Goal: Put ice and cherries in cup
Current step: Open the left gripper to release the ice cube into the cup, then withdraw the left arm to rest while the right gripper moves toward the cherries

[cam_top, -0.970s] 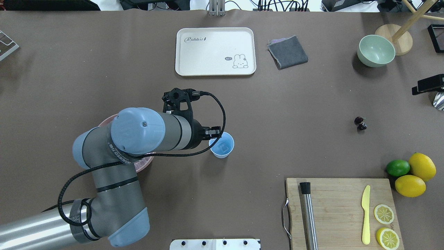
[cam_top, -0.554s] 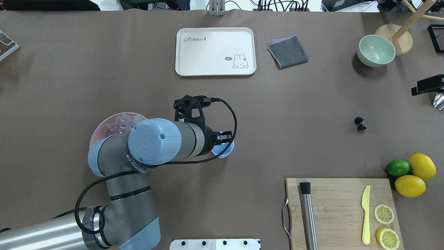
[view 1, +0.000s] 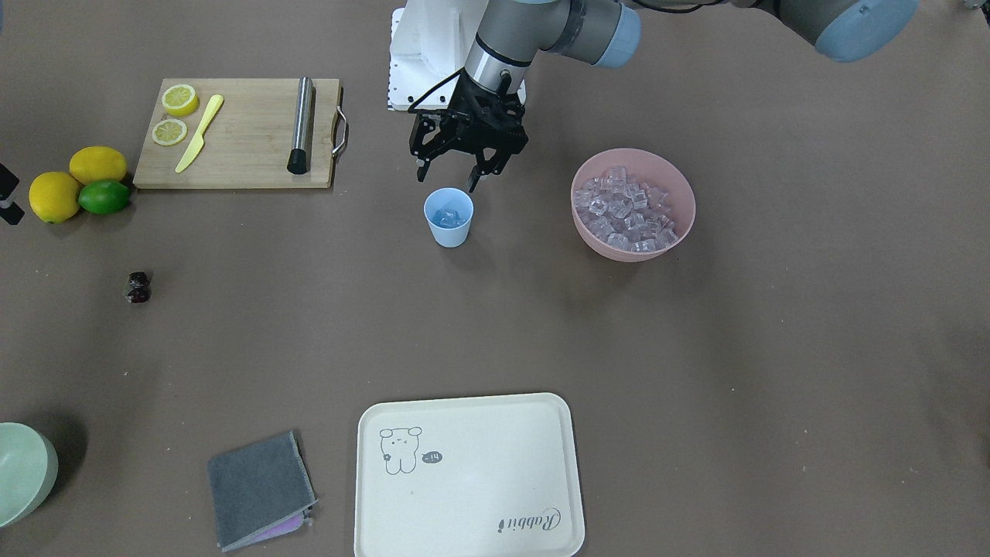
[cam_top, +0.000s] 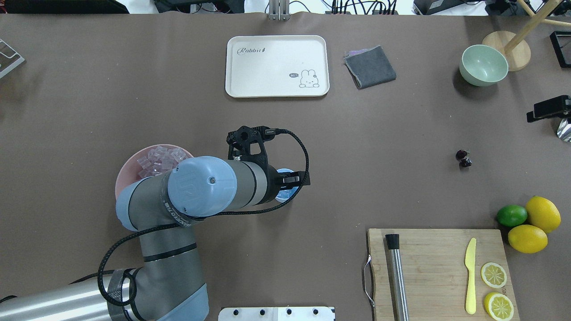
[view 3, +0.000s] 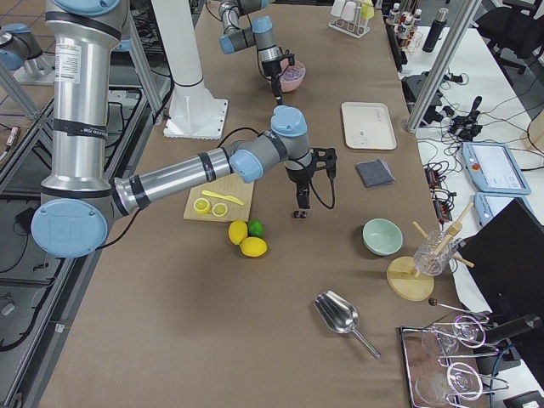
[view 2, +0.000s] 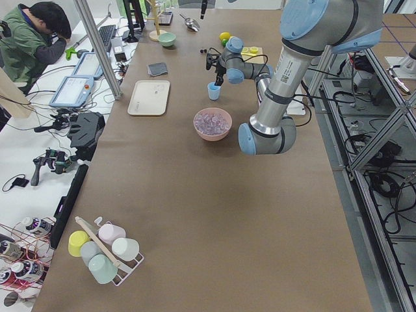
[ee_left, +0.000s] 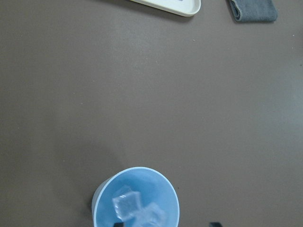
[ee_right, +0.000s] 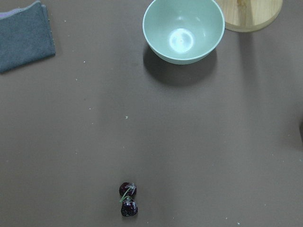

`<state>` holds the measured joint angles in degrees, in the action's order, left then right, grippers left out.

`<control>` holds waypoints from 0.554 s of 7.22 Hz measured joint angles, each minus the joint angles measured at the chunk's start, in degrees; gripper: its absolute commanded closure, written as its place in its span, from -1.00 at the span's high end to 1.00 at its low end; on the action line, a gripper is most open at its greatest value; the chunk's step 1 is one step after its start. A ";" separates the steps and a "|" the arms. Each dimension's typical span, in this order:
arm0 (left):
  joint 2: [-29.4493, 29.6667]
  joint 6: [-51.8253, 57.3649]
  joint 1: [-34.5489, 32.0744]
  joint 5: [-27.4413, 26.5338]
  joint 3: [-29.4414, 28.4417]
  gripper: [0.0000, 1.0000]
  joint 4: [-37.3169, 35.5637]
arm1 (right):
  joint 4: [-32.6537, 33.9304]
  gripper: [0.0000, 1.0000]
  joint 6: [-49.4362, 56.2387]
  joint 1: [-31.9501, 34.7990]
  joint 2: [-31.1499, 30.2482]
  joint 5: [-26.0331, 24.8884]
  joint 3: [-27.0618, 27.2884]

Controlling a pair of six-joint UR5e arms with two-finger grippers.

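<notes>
The light blue cup [view 1: 448,234] stands mid-table with a few clear ice cubes [ee_left: 127,204] inside it. My left gripper [view 1: 447,181] is open and empty, hanging just above the cup on its robot side. From overhead it covers most of the cup [cam_top: 289,195]. More ice [view 1: 626,209] fills the pink bowl [view 1: 630,252] beside the left arm. The dark cherries [cam_top: 463,158] lie alone on the table; they also show low in the right wrist view [ee_right: 128,200]. My right gripper [view 3: 310,197] hovers over the cherries [view 3: 299,214]; I cannot tell whether it is open or shut.
A wooden board [cam_top: 437,272] holds a steel muddler [cam_top: 397,272], a yellow knife [cam_top: 470,276] and lemon slices. Two lemons and a lime [cam_top: 512,215] lie beside it. A cream tray [cam_top: 276,66], a grey cloth [cam_top: 370,67] and a pale green bowl [cam_top: 483,65] sit at the far side.
My left arm has swung right, off the pink bowl, bringing its gripper over the cup. The ice in the bowl now shows from overhead.
</notes>
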<state>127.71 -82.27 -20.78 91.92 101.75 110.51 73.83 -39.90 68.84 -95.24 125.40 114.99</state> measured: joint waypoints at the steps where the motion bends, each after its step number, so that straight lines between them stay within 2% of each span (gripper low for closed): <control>1: -0.23 0.15 -0.26 0.11 0.52 0.94 -0.12 | 0.02 1.00 0.00 -0.17 0.56 0.00 -0.48; 3: -2.46 3.60 -2.22 2.23 6.05 0.95 -5.93 | 0.06 1.00 -0.02 -1.26 1.80 -0.37 -1.61; 4: -4.26 7.87 -5.40 6.33 10.87 0.95 -12.20 | 0.03 1.00 -0.06 -2.22 2.18 -1.02 -2.26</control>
<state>123.45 -74.40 -26.19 98.24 112.62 98.31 73.86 -39.96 66.61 -93.06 124.38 112.73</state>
